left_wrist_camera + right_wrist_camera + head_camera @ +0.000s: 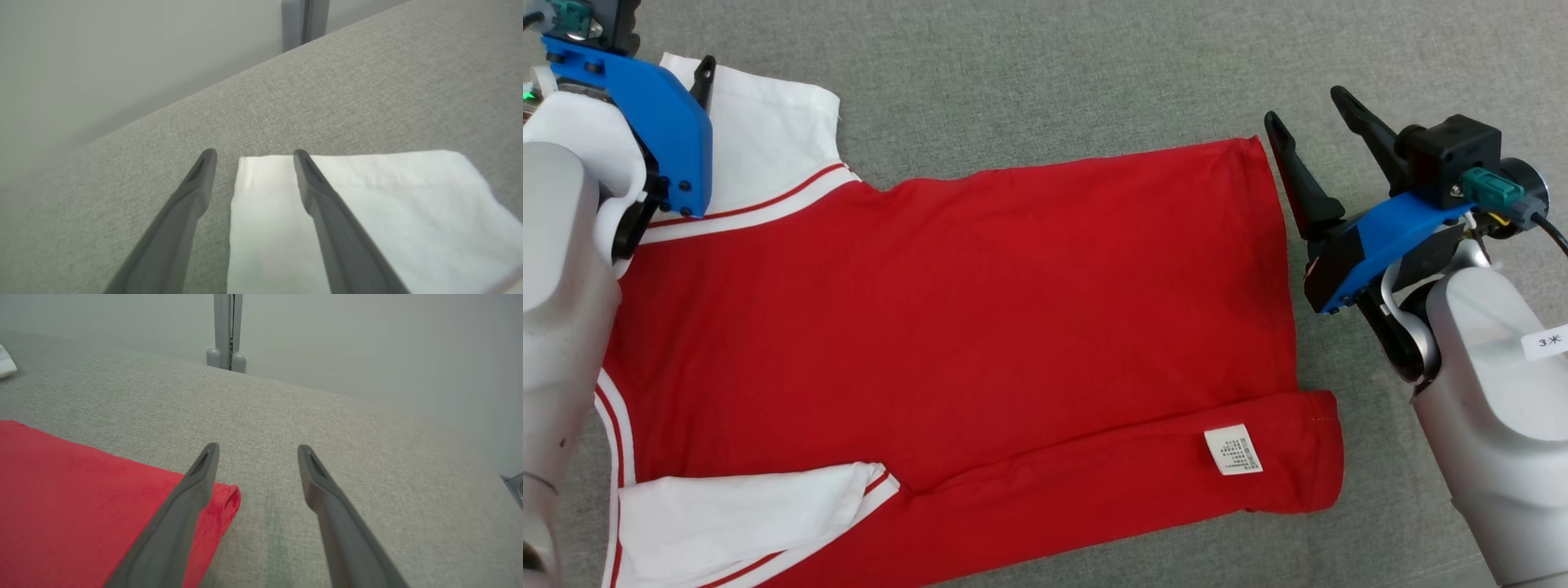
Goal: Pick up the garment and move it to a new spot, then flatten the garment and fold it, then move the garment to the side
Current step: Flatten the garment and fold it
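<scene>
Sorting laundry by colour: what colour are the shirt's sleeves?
White sleeves on a red body; clearest in the head view.

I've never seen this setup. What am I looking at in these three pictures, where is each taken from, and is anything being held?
A two-armed robot works over a grey fabric surface. One picture looks down from its head; the other two look along each gripper's dark fingers from the wrists. A red shirt lies spread out, its near side folded over so a label shows. The left gripper is open at the corner of the shirt's white sleeve; the right gripper is open beside the hem corner. Neither holds anything.
</scene>
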